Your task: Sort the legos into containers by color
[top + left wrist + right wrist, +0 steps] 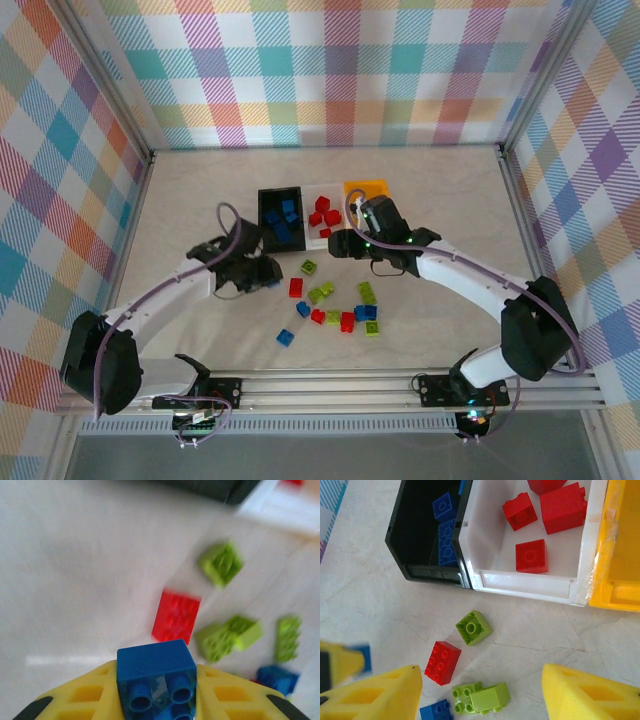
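Left arm reaches forward, low over the tabletop [200, 190]. Left tool [262, 272] is clamped on a squarish blue brick [156, 665], round sockets facing the wrist. Loose legos [335, 308] lie just beyond. Right tool [481, 672] is spread apart before the black bin [400, 535], white bin [520, 582] and orange-yellow bin [615, 545].

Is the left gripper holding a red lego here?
No, the left gripper is shut on a blue lego, not a red one.

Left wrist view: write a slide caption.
Left gripper clamps a blue lego; a red lego and green legos lie beyond.
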Controlling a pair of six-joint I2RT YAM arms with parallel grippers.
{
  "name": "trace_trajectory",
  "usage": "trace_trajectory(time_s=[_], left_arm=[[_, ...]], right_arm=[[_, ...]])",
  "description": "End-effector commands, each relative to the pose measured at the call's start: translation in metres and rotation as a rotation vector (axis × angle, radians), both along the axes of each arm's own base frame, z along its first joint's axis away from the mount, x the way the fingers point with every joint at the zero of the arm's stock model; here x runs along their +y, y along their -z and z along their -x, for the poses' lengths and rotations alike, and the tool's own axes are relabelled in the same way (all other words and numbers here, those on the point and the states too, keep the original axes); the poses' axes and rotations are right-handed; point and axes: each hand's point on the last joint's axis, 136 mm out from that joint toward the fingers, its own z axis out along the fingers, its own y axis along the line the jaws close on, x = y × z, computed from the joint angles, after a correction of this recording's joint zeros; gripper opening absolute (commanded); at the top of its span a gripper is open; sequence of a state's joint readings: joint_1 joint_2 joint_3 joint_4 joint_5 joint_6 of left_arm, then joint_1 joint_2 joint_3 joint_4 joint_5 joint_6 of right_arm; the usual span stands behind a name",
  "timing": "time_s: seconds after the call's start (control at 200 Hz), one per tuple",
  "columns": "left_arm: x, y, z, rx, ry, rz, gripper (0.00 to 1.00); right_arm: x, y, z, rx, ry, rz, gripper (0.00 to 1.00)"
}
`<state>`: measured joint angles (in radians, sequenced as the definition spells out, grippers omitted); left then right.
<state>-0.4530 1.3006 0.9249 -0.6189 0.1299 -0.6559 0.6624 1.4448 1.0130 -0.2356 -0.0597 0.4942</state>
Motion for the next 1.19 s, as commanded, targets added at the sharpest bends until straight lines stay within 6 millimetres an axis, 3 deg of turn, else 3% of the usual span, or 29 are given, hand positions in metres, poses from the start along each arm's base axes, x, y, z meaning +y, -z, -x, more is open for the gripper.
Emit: trace_trajectory(time_s=[0.0,0.095,0.235,0.42,0.46,0.57,0.67,0.785,0.88,1.005,1.19], left_arm=[[0.012,-0.021,-0.046,-0.077,-0.009,-0.040,0.31],[0.012,-0.029,-0.090,-0.111,-0.021,-0.073,0.29],[0.006,-0.026,-0.141,-0.128,-0.033,-0.110,0.29],[0.000,-0.005,-0.182,-0.085,-0.028,-0.178,0.29],[-0.001,-0.002,-0.188,-0.076,-0.029,-0.190,0.34],[-0.002,0.002,-0.195,-0.062,-0.027,-0.204,0.61],[-0.005,-0.012,-0.192,-0.088,-0.020,-0.177,0.71],[-0.017,-0.035,-0.170,-0.130,-0.002,-0.101,0.77],[-0.034,-0.047,-0.131,-0.166,0.060,-0.052,0.81],[-0.044,-0.035,-0.059,-0.133,0.176,-0.088,0.82],[-0.035,0.010,0.045,-0.026,0.261,-0.081,0.85]], right_arm=[[-0.009,-0.003,0.001,-0.013,0.040,-0.016,0.65],[-0.012,0.001,0.003,-0.003,0.047,-0.013,0.66],[-0.018,0.003,0.004,0.001,0.057,0.003,0.67],[-0.025,0.005,0.009,0.011,0.076,0.000,0.67],[-0.026,0.005,0.010,0.009,0.080,0.000,0.67],[-0.029,0.001,0.010,0.001,0.085,-0.003,0.70],[-0.031,-0.004,0.009,-0.010,0.094,-0.009,0.73],[-0.033,-0.007,0.008,-0.019,0.100,-0.016,0.75],[-0.036,-0.005,0.008,-0.016,0.106,-0.018,0.75],[-0.038,0.001,0.010,-0.003,0.106,-0.023,0.75],[-0.040,0.010,0.010,0.011,0.111,-0.024,0.75]])
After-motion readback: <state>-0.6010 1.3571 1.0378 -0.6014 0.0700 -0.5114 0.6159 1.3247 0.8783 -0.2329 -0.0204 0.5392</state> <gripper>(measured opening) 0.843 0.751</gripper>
